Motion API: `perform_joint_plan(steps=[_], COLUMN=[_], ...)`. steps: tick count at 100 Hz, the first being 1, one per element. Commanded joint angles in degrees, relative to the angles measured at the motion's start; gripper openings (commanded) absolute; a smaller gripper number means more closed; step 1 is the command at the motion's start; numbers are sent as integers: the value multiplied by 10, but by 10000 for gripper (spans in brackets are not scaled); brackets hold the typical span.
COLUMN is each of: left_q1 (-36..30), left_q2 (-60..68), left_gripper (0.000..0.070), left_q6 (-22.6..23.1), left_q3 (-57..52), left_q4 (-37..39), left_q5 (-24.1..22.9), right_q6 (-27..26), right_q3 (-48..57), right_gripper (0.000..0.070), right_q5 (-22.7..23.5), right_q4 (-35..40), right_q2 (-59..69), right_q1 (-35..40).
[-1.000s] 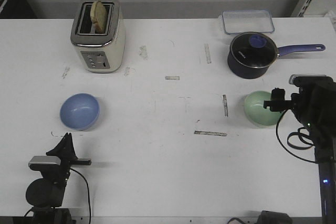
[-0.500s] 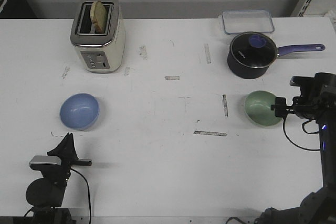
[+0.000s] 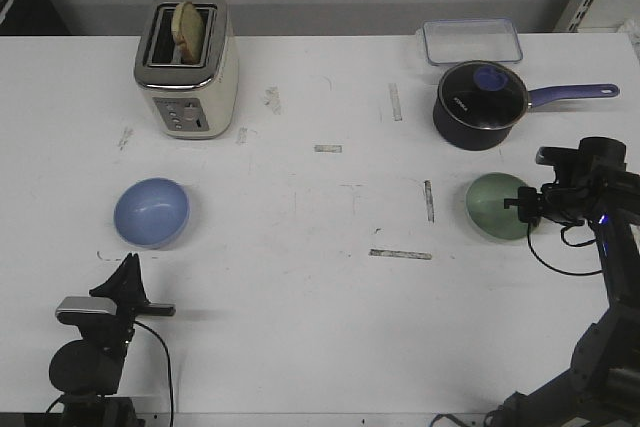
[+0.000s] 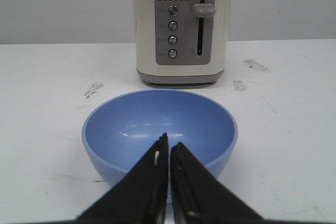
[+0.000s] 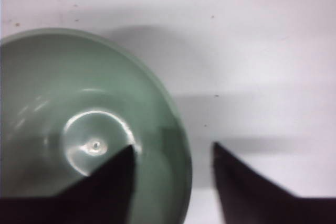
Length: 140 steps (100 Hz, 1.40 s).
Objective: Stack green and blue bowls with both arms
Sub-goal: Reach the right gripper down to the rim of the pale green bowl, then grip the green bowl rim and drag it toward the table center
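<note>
Near the worktop's right edge the right gripper (image 5: 173, 182) spreads its fingers astride the green bowl (image 3: 497, 206)'s rim, one inside, one outside, gripping nothing yet, ready to pinch, while the left gripper (image 4: 169, 182), fingers pressed together and empty, waits before the blue bowl (image 3: 151, 213) toward the left edge.

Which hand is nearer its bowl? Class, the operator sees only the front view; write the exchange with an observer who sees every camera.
Operator: Is the right hand open?
Observer: Yes. Its wrist camera shows one finger over the inside of the green bowl and the other outside the rim.
Operator: And the left hand?
Observer: Shut; its fingers meet, pointing at the blue bowl without touching it.
Operator: What lies behind that bowl?
Observer: The toaster, its button panel facing the left camera.
</note>
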<state>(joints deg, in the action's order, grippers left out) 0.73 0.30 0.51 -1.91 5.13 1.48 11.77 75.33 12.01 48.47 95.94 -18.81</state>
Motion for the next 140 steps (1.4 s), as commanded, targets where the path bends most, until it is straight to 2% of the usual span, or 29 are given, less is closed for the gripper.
perform_joint_plan(steps=[1,6,42,66,79,98,122,140], left_q1=[0,0,0,0,0,0,0,0], left_q2=[-1,-1,-1,-1,-1,-1,-1,-1], left_gripper=[2,1,1,2,2,1,2,2], left_q6=[-2,-1,-1,-2,-1,-1,-1,-1], left_q3=[12,12,12,12,12,12,12,12], left_q4=[5,5,5,5,5,5,5,5], left_q5=[0,0,0,0,0,0,0,0], right_q6=[2,1,-20,-38,-68,-101,-103,-91], right_q3=[7,7,17,62,77,77,77,75], right_gripper=[43,2,2,2,2,2,2,2], right_q5=[0,0,0,16,43,90,89,77], right_q4=[-3,-4,-6,17,16,14,11,12], right_q2=[17,17,-19,-111,-156,-170,-112,-49], right_q1=[-1,-1,0,50,120,272,443,519])
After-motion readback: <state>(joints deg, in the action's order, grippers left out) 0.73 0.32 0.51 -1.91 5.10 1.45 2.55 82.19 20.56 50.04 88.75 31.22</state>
